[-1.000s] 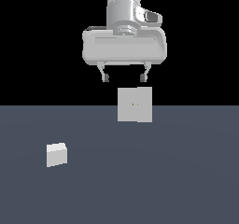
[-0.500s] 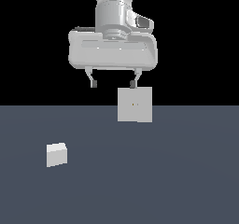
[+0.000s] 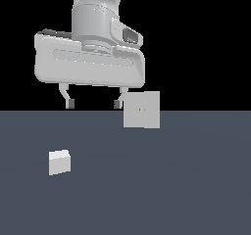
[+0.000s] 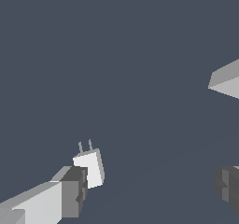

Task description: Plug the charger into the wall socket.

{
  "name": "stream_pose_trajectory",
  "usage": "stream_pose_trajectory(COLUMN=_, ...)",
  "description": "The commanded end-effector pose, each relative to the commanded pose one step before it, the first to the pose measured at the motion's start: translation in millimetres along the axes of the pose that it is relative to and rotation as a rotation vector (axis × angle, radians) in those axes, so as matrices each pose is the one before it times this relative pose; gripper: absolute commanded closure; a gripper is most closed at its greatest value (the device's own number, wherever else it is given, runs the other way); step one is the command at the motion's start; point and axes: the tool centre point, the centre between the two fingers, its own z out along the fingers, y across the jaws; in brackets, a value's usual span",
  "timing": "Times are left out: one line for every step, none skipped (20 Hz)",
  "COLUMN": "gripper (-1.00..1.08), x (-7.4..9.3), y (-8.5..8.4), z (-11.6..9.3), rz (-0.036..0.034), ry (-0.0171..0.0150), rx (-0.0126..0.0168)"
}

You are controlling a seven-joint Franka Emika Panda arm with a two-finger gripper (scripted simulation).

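Observation:
The charger (image 3: 59, 162) is a small white-grey block lying on the dark floor at the exterior view's left. In the wrist view the charger (image 4: 90, 168) shows two thin prongs on one face, partly behind one finger (image 4: 71, 192). The wall socket (image 3: 141, 109) is a flat light-grey square panel standing upright, with a tiny dark-yellowish mark at its centre. My gripper (image 3: 93, 103) hangs well above the floor, open, nothing between its fingers. It is up and to the exterior view's right of the charger, and just to the exterior view's left of the socket.
A flat dark grey-blue floor (image 3: 171, 190) spreads under everything, against a black background. An edge of the socket panel (image 4: 226, 80) shows in the wrist view.
The gripper has moved toward the exterior view's left and looms larger in the picture. It stays open. The charger and socket have not moved.

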Motion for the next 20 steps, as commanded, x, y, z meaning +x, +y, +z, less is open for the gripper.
stream_pose_trajectory(gripper=-0.92, x=-6.69, y=-14.24, z=9.54, rz=-0.05329, ry=0.02149, rx=0.00690)
stream_pose_trajectory(gripper=-0.92, x=-2.33, y=-5.26, z=3.57, rz=-0.01950, ry=0.00776, rx=0.00264)
stream_pose_trajectory(gripper=-0.92, x=-2.19, y=-4.94, z=3.37, rz=-0.01835, ry=0.00731, rx=0.00251)
stream_pose_trajectory(gripper=-0.92, x=-2.04, y=-4.65, z=3.18, rz=-0.01724, ry=0.00686, rx=0.00238)
stream_pose_trajectory(gripper=-0.92, x=-1.90, y=-4.33, z=3.00, rz=-0.01611, ry=0.00641, rx=0.00225)
stream_pose_trajectory(gripper=-0.92, x=-1.77, y=-4.04, z=2.82, rz=-0.01502, ry=0.00597, rx=0.00212)
stream_pose_trajectory(gripper=-0.92, x=-1.63, y=-3.75, z=2.63, rz=-0.01395, ry=0.00554, rx=0.00199)
stream_pose_trajectory(gripper=-0.92, x=-1.51, y=-3.46, z=2.44, rz=-0.01288, ry=0.00511, rx=0.00185)
stream_pose_trajectory(gripper=-0.92, x=-1.38, y=-3.18, z=2.25, rz=-0.01183, ry=0.00470, rx=0.00171)
stream_pose_trajectory(gripper=-0.92, x=-1.25, y=-2.88, z=2.07, rz=-0.01076, ry=0.00426, rx=0.00156)
stream_pose_trajectory(gripper=-0.92, x=-1.12, y=-2.58, z=1.88, rz=-0.00969, ry=0.00383, rx=0.00141)
stream_pose_trajectory(gripper=-0.92, x=-1.00, y=-2.30, z=1.69, rz=-0.00866, ry=0.00340, rx=0.00126)
stream_pose_trajectory(gripper=-0.92, x=-0.88, y=-2.00, z=1.52, rz=-0.00760, ry=0.00296, rx=0.00111)
stream_pose_trajectory(gripper=-0.92, x=-0.75, y=-1.72, z=1.33, rz=-0.00657, ry=0.00254, rx=0.00095)
stream_pose_trajectory(gripper=-0.92, x=-0.64, y=-1.43, z=1.15, rz=-0.00554, ry=0.00211, rx=0.00080)
stream_pose_trajectory(gripper=-0.92, x=-0.52, y=-1.13, z=0.97, rz=-0.00449, ry=0.00168, rx=0.00064)
stream_pose_trajectory(gripper=-0.92, x=-0.40, y=-0.89, z=0.76, rz=-0.00352, ry=0.00130, rx=0.00050)
stream_pose_trajectory(gripper=-0.92, x=-0.30, y=-0.57, z=0.57, rz=-0.00241, ry=0.00087, rx=0.00034)
stream_pose_trajectory(gripper=-0.92, x=-0.15, y=-0.41, z=0.32, rz=-0.00158, ry=0.00056, rx=0.00022)
stream_pose_trajectory(gripper=-0.92, x=-0.14, y=0.14, z=0.19, rz=0.00000, ry=0.00000, rx=0.00000)
